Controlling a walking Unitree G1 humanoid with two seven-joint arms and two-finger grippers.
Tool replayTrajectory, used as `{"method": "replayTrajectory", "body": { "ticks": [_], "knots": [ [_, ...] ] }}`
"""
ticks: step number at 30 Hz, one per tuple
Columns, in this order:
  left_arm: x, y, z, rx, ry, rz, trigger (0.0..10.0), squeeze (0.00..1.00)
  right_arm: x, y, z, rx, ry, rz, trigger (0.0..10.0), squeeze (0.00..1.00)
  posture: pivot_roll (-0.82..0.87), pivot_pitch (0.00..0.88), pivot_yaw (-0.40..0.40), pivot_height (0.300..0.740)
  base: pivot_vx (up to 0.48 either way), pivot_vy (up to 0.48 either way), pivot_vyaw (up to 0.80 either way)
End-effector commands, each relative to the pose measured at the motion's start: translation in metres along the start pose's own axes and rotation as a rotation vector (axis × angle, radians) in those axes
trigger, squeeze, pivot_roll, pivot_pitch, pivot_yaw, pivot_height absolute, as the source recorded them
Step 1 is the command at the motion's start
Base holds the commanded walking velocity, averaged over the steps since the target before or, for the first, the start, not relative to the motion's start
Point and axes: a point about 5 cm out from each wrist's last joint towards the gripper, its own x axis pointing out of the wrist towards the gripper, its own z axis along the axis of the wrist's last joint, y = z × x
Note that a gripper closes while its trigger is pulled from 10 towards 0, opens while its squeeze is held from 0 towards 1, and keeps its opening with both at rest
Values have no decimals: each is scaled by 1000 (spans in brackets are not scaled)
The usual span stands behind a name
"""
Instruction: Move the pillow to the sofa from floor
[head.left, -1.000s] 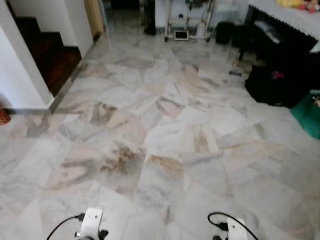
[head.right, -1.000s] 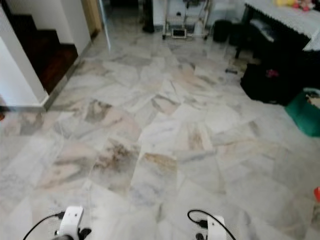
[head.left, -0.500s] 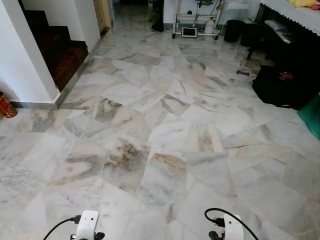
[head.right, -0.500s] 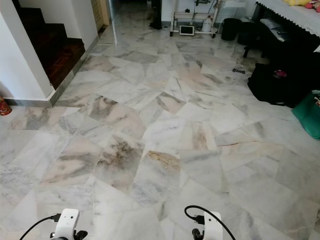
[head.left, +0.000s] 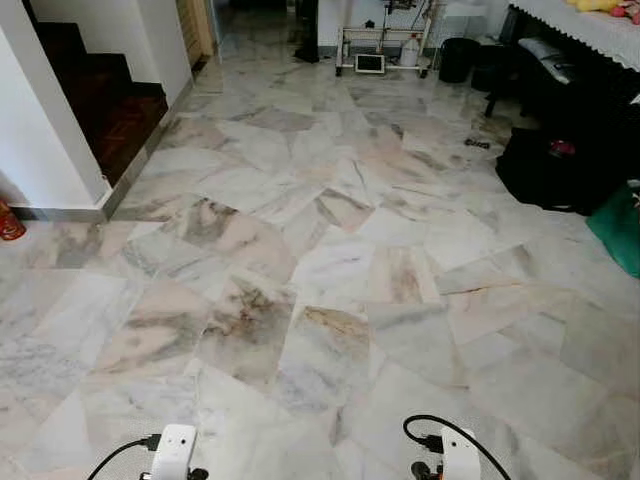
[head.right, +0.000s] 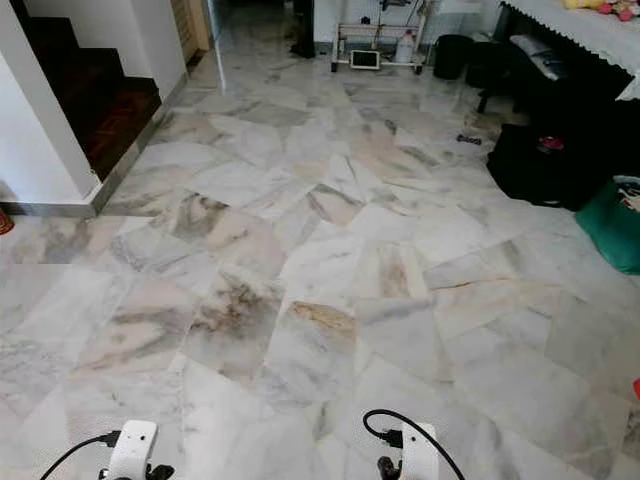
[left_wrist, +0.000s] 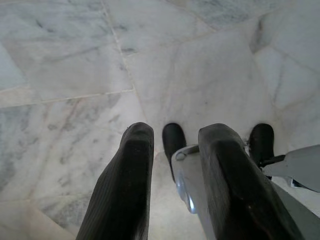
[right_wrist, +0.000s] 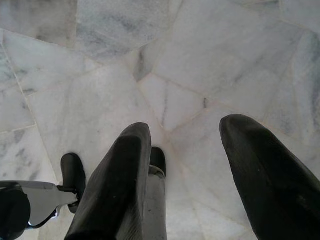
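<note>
Pale marble floor (head.left: 330, 260) stretches ahead of me, with neither a pillow nor a sofa on it. Both arms hang low at my sides; their white wrists (head.left: 174, 452) (head.left: 457, 456) poke in at the bottom edge of the eye views. In the left wrist view my left gripper (left_wrist: 177, 132) points down at the floor tiles, open with nothing between its fingers. My right gripper (right_wrist: 187, 127) also points at the floor, open wider and holding nothing. My own black feet (left_wrist: 173, 140) stand on the floor below the fingers.
A dark wooden staircase (head.left: 105, 100) and white wall (head.left: 40, 140) lie to the left, with a red can (head.left: 8, 222) at the wall's foot. To the right are a black bag (head.left: 550, 165), a green container (head.left: 622, 232) and a dark table (head.left: 575, 60). A metal cart (head.left: 380, 40) stands at the back.
The whole picture has shifted a little and sharpened from a blur, so the camera moved. Both arms hang as before.
</note>
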Motion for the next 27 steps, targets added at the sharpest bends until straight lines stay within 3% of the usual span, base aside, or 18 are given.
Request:
{"method": "replayTrajectory", "body": {
  "ticks": [1,27],
  "knots": [
    [-1,2,-8,13,30,5,10000,0,-1,-2,-2,0,10,-7,10000,0,-55,0,-51,740,0,0,0],
    [-5,7,-18,12,50,11,10000,0,-1,-3,-3,-2,15,-2,10000,0,-54,0,-48,740,0,0,0]
  ]
}}
